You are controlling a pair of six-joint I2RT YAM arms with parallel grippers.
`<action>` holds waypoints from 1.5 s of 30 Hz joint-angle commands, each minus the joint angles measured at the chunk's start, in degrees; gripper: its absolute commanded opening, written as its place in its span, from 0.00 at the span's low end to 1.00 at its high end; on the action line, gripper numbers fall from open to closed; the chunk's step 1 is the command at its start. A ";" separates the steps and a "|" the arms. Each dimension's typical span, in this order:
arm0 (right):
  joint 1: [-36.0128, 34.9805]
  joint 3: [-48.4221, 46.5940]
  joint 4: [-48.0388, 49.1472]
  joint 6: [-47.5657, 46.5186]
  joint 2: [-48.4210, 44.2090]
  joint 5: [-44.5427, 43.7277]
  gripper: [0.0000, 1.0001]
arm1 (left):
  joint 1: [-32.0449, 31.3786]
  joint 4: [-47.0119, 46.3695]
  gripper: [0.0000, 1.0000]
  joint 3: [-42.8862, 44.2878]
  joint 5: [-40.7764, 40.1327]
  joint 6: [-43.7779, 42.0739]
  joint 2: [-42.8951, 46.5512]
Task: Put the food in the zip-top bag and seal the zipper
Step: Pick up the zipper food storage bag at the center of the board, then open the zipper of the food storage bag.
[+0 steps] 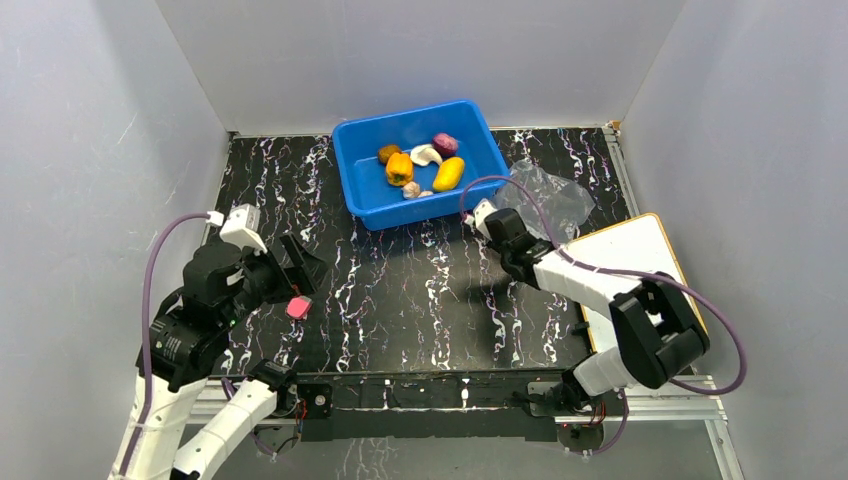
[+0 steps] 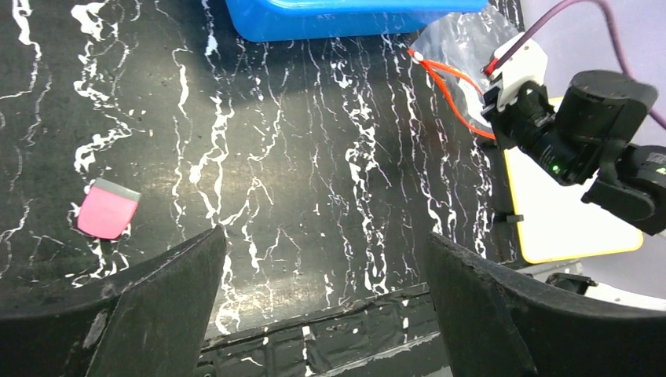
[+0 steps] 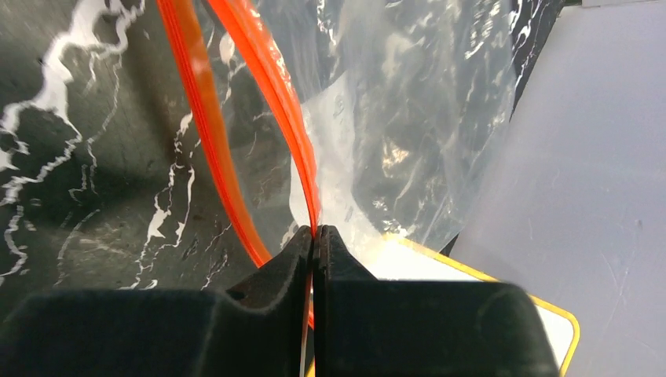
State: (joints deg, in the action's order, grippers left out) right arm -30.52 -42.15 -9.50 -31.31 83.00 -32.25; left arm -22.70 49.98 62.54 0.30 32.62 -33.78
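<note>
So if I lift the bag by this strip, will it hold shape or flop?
Probably flops: the zip-top bag is thin, crinkled film, so it should hang limp. It looks empty and light, so it may swing. The right jaws seem to pinch only one lip of the zipper, so the mouth likely gapes.

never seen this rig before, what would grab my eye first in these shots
The bright blue bin at the far middle of the table stands out, with colourful toy food inside. Just right of it, the right end effector is pinched shut on one strip of the clear bag's red-orange zipper.
</note>
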 commanded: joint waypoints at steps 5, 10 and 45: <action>-0.93 -14.72 -15.29 14.24 -9.35 7.30 0.00 | 0.11 -6.72 0.91 1.31 9.63 3.37 -2.68; -0.99 -25.43 -27.87 24.05 -9.51 6.83 0.00 | 0.12 -10.20 0.87 1.07 14.25 7.51 -4.33; -13.53 -19.34 -5.92 83.60 -18.58 38.61 0.00 | 0.11 -26.87 0.75 -8.50 22.47 19.19 -9.99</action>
State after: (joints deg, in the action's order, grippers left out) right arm -39.83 -62.83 -24.51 44.91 64.71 7.46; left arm -22.70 26.11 55.11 20.27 51.22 -45.30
